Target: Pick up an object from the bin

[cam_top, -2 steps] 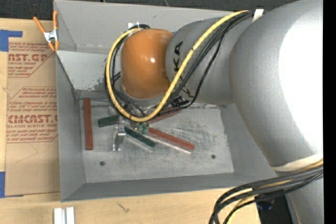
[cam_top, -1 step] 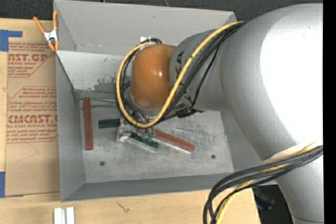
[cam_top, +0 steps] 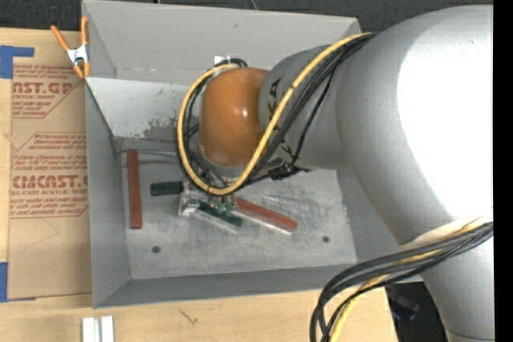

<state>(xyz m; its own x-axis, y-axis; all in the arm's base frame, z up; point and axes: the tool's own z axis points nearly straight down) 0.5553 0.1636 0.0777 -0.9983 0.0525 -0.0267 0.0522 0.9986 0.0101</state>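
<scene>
In bin (cam_top: 108, 212), wrist (cam_top: 228, 116) over green piece (cam_top: 222, 211), possibly touching.

The arm (cam_top: 385, 132) hogs the bin (cam_top: 108, 252) from 12 round to 4 o'clock. Floor at 6 to 7 o'clock is wide open. At 9 o'clock a red-brown stick (cam_top: 133, 190) lies along the wall with a small dark green piece (cam_top: 166, 189) just beside it, and a red and green strip (cam_top: 268, 215) lies across mid-floor.
</scene>
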